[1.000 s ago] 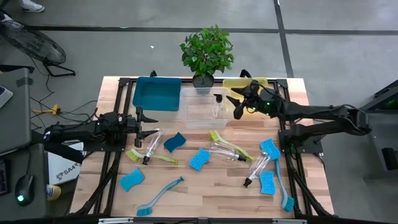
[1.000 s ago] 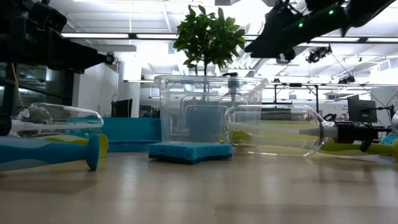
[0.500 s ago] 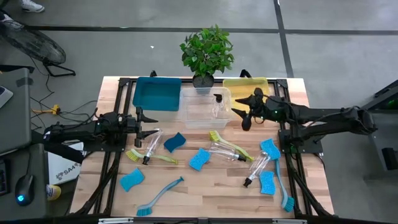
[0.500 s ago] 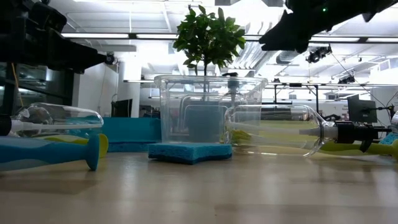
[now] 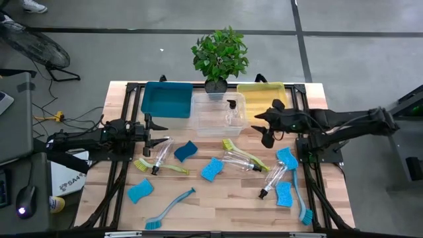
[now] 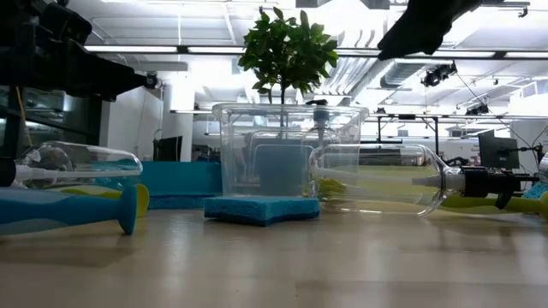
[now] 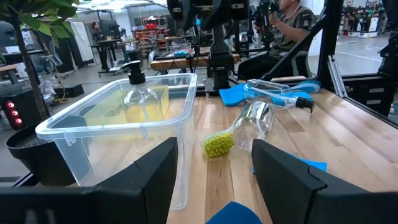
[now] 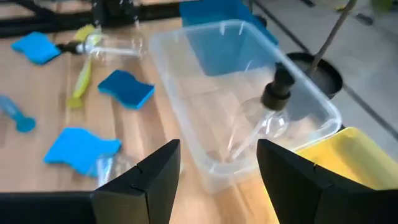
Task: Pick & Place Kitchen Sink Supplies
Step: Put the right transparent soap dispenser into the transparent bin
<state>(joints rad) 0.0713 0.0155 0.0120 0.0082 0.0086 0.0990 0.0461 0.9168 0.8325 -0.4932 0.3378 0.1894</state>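
The right gripper (image 5: pixel 267 125) is being held open and empty just beside the clear bin (image 5: pixel 213 123), where one pump bottle (image 5: pixel 232 111) is probably standing upright. Since a second ago it has been drawn back from over the yellow bin (image 5: pixel 254 90). The left gripper (image 5: pixel 158 132), likewise open, is waiting unchanged.

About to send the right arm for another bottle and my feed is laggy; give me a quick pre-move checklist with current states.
1. Right gripper open and empty, above the table beside the clear bin: ok.
2. Left gripper open and empty at the left side: ok.
3. One pump bottle already in the clear bin: ok.
4. Nearest bottle on the table lies on its side, partly over a yellow-green brush: not ok, brush may snag.
5. Its pump-top fit: cannot tell.
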